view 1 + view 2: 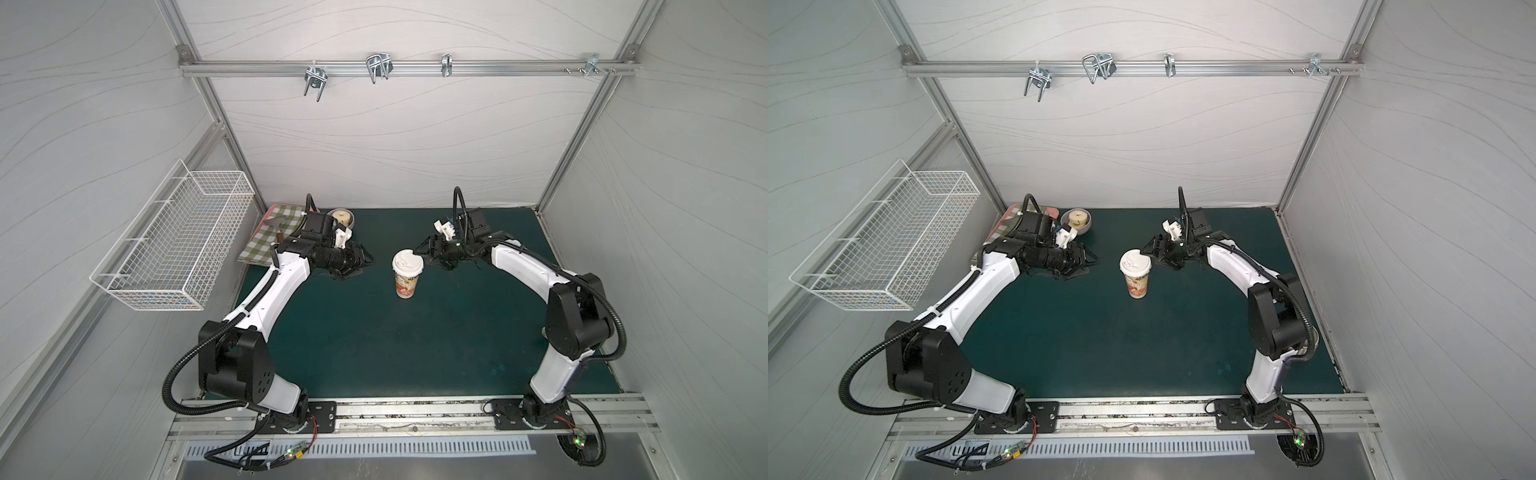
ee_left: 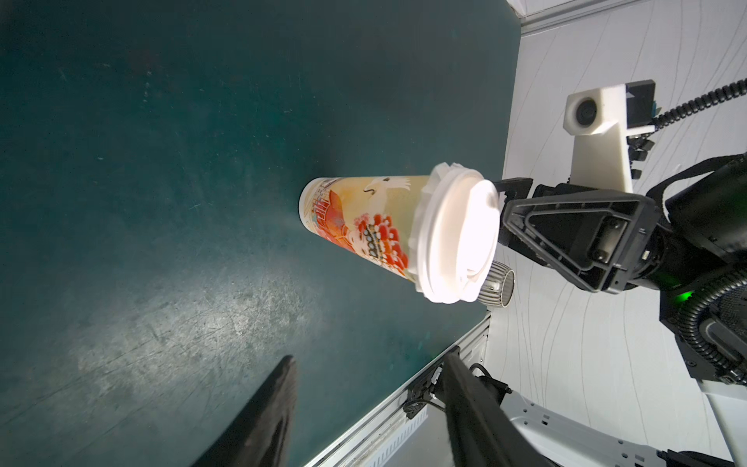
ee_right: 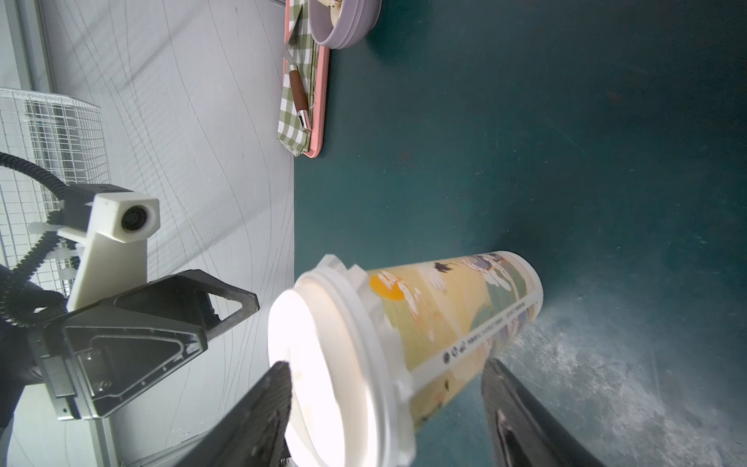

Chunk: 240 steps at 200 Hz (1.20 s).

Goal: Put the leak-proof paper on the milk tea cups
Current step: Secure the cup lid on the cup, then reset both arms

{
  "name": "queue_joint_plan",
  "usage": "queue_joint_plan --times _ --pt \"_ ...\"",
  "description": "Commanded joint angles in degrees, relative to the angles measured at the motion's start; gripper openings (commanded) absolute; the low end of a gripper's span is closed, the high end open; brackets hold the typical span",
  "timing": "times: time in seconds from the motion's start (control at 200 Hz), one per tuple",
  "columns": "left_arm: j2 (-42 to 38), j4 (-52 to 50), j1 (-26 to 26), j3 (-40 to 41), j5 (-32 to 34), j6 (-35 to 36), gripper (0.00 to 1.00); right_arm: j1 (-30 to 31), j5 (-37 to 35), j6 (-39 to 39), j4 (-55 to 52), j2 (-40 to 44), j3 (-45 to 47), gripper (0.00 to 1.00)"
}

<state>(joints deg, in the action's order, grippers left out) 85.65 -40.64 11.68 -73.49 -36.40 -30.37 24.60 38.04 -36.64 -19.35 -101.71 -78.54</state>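
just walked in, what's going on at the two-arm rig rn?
The milk tea cup stands upright on the green mat with a white domed lid on top. A crinkled whitish edge, apparently the leak-proof paper, sticks out from under the lid's rim. The right gripper is at the cup's top, jaws open on either side of the lid, not clamped. The left gripper is open and empty, off to the side and clear of the cup.

- Left arm (image 1: pixel 274 291) is arching inward over the bench (image 1: pixel 415 353), left gripper (image 1: pixel 362 266) holding fingers parted.
- Right arm (image 1: pixel 523 266) is mirroring it, right gripper (image 1: pixel 424 255) holding fingers apart.
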Motion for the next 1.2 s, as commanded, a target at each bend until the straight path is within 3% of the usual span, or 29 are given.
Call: queue_joint_plan --times 0.0,0.22,0.33,0.445,0.465,0.48,0.605,0.755,0.925,1.046,1.196 --pt "0.31 -0.92 0.23 -2.93 0.43 0.71 0.6 -0.74 0.56 -0.38 0.11 2.54 0.22 0.76" --pt "0.44 -1.36 0.19 -3.58 1.11 1.18 0.63 -1.99 0.37 -0.12 0.02 3.64 0.47 0.76" --pt "0.66 -3.08 0.02 -5.17 4.37 2.51 0.72 -3.08 -0.87 0.94 -0.52 5.63 0.87 0.77" --pt "0.42 -4.86 -0.88 -7.52 13.63 3.45 0.83 -5.13 -4.26 3.22 -1.21 9.53 2.19 0.83" --pt "0.28 -4.87 -1.14 -7.81 15.67 3.52 0.85 -5.57 -5.0 3.47 -1.21 10.31 2.6 0.95" --pt "0.12 -4.82 -1.3 -7.97 17.35 3.5 0.86 -5.87 -5.5 3.7 -1.14 10.87 2.95 0.99" --pt "-1.63 -2.41 -2.98 -7.4 33.02 1.81 0.95 -8.55 -12.49 6.51 -1.96 16.54 6.18 0.99" --pt "-4.23 6.76 -4.25 -0.51 54.11 0.65 0.98 -9.38 -29.92 12.23 -2.47 23.96 11.52 0.99" --pt "-6.81 25.95 -4.22 14.37 72.9 8.89 0.99 -9.57 -48.23 22.73 5.94 30.68 22.36 0.99" --pt "-5.41 36.55 -4.59 22.84 79.0 16.1 0.99 -9.68 -56.54 31.47 19.29 32.07 32.76 0.99" --pt "-2.91 51.26 -4.9 32.24 78.24 23.91 0.99 -11.92 -59.47 33.89 30.99 26.98 40.21 0.99"
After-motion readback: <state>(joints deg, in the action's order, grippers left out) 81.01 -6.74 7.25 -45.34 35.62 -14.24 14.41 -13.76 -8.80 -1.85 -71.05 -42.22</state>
